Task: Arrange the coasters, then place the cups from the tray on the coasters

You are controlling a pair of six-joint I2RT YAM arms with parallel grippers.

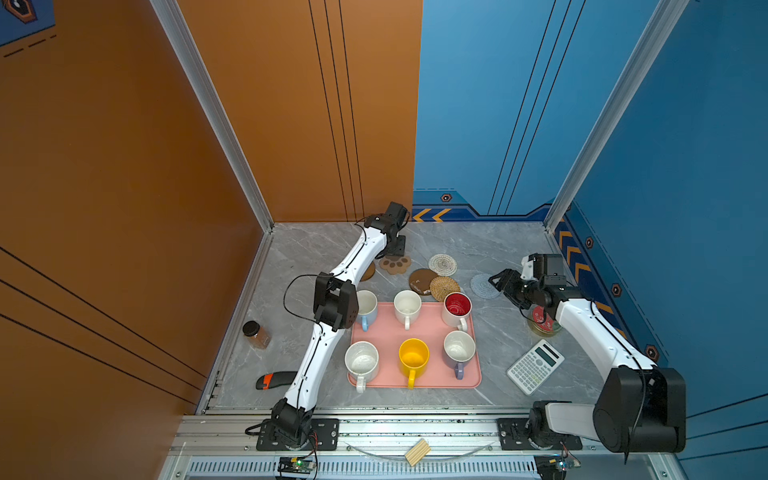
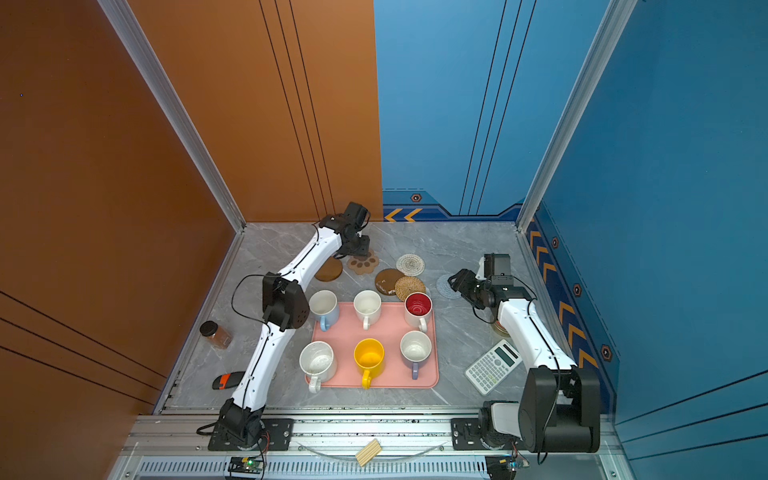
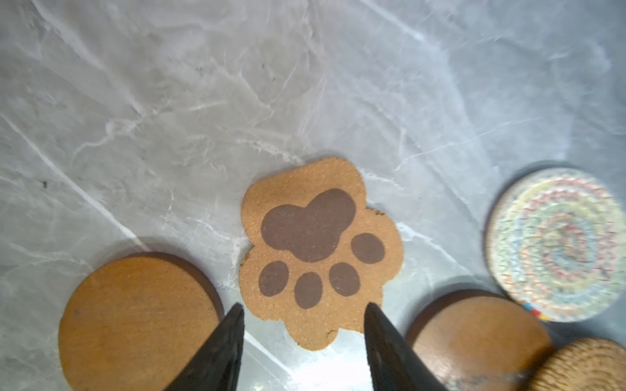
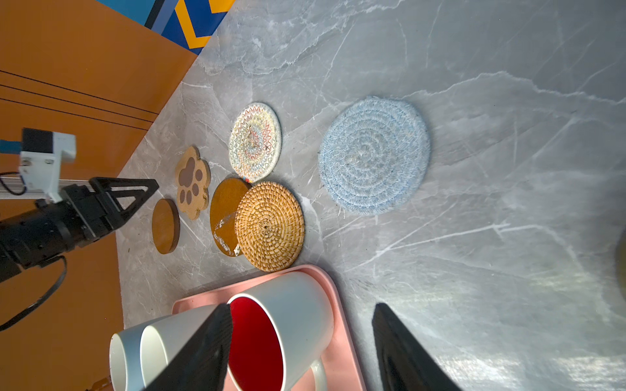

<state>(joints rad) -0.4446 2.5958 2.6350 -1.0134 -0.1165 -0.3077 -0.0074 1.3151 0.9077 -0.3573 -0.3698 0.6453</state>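
**Both grippers open and empty at the coasters**

My left gripper (image 3: 303,307) hangs with its jaws about half apart and holds nothing. The paw coaster (image 3: 318,250) lies flat just past the tips, at 6 o'clock of the gripper in both top views. A disc (image 2: 328,269) lies at 8 o'clock of the paw, apart from it; in a top view my left arm (image 1: 332,299) covers most of it.

My right gripper (image 4: 302,306) is spread and empty too, with the blue coaster (image 4: 374,155) ahead of its tips, not touched.

Between the paw and the blue one, the rattan coaster (image 4: 269,225) overlaps a second disc (image 4: 223,210). The cream coaster (image 4: 254,142) sits at 12 o'clock of that pair; I cannot tell whether it touches the second disc.

All six cups (image 1: 413,357) stand on the tray (image 1: 432,332), at 6 o'clock of the coasters.
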